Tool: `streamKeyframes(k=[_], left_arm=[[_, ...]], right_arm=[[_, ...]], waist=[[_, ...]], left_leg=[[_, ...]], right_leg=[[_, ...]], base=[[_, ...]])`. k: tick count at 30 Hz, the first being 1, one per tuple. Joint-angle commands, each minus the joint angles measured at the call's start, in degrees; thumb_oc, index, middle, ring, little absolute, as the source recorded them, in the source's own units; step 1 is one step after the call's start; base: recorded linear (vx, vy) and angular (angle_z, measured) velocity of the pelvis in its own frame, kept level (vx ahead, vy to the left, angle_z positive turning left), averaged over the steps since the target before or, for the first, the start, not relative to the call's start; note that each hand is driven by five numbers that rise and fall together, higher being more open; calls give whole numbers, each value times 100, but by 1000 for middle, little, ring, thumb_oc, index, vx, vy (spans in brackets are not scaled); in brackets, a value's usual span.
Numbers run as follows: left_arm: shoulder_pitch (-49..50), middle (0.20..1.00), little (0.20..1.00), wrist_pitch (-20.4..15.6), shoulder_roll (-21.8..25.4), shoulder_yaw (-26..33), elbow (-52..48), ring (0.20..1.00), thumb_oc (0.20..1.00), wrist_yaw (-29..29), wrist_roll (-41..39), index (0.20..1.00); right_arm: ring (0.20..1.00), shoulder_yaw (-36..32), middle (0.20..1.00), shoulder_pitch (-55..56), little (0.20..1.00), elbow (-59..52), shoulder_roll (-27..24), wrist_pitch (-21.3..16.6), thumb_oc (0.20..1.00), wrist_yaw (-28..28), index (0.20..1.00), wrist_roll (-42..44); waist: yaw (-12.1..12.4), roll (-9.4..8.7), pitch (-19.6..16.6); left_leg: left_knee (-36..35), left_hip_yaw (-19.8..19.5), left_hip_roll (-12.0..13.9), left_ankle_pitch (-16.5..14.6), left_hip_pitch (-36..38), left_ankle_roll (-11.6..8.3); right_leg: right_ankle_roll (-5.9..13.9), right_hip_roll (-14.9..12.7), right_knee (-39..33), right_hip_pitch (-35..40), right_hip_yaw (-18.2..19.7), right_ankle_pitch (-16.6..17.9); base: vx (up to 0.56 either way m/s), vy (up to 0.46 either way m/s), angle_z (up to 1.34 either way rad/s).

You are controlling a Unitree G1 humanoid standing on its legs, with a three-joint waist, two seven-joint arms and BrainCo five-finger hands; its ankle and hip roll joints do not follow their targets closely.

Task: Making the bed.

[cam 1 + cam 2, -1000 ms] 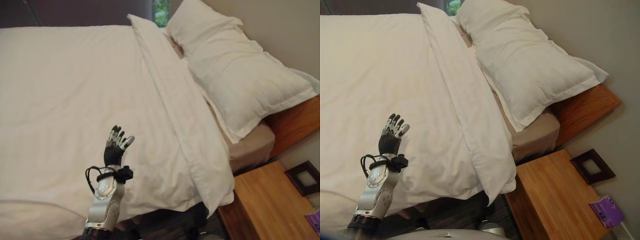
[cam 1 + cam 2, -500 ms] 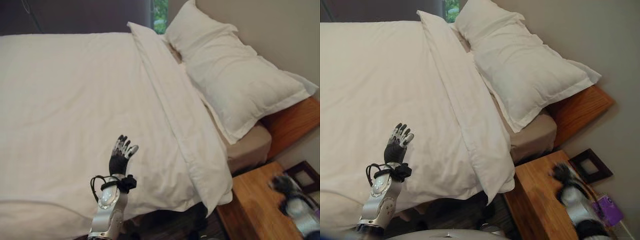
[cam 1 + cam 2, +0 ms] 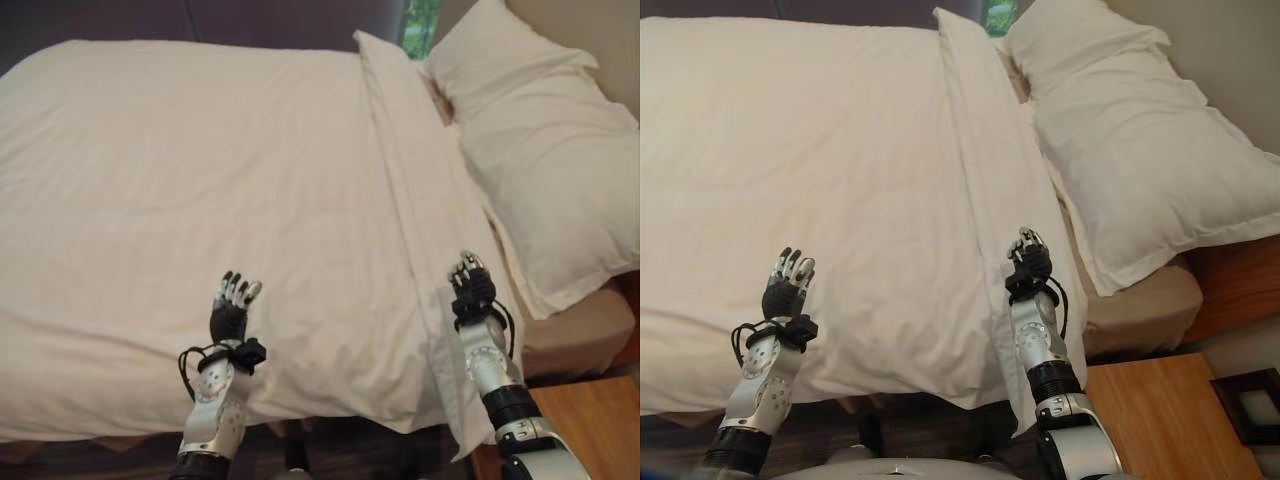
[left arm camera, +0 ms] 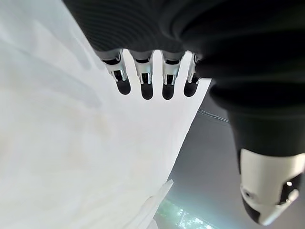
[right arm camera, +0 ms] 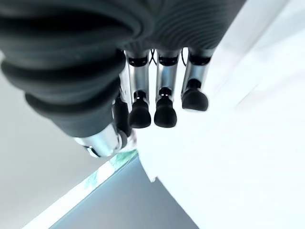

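While both hands (image 3: 228, 318) (image 3: 472, 296) hover empty, fingers straight, the white duvet (image 3: 200, 190) covers the bed.

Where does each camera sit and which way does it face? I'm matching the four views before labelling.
Left eye view: on the head, looking down at the duvet and pillow; both forearms show, left hand, right hand.
Right eye view: same head, slightly aside; same scene plus the nightstand.
Left wrist view: along its straight fingers over the duvet.
Right wrist view: along its relaxed fingers.
All four share the duvet.
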Motion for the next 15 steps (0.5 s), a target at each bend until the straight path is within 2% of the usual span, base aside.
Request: streamKeyframes(k=[1,7,8,9,12,15], left_arm=[[-475,1000,1000,-357,52,-210,160,1000,1000,-189,-156,1000],[-709,1000,1000,-467,7,-419,586,1000,1000,-235,-356,1000],[-711,1000,1000,-468,7,-420,588,1000,1000,-236,-356,1000],[-657,1000,1000,-517,-6,-423,552,1000,1000,-303,-467,1000],[-533,1000,1000,-531,-5,-355,640,1000,1000,-326,-543,1000],[-387,1000,1000,-504,-36,-306,746,1000,1000,-401,-607,1000]], right_arm=[[200,-189,200,-390,200,98,-170,-462,200,43,200,309],[200,-424,200,-697,200,673,-137,-591,200,-153,200,371],[200,-424,200,-699,200,675,-139,-591,200,-151,200,372],[200,-525,200,-724,200,891,-165,-573,200,-187,200,409],[200,-580,200,-481,200,1374,-105,-430,200,-90,200,532],[200,-681,200,-80,200,1937,-44,-211,200,54,200,633]], waist=[[36,373,9],[-129,956,400],[-127,956,399],[-176,1111,495],[-229,1188,493],[-308,1163,426]], left_leg=[[57,375,658,295,298,-641],[57,376,672,520,-100,-719],[57,377,673,520,-102,-719],[57,402,687,560,-173,-721],[57,436,712,534,-96,-689],[57,483,700,470,58,-657]], right_leg=[[295,11,79,-136,5,194],[301,-37,79,-528,100,221],[300,-36,79,-531,101,222],[327,-54,79,-625,143,239],[350,-59,79,-597,212,226],[334,-38,79,-491,288,197]], base=[[-59,-39,13],[-110,-7,12],[-98,16,0],[-68,19,-8],[4,-5,-22],[62,-11,-8]])
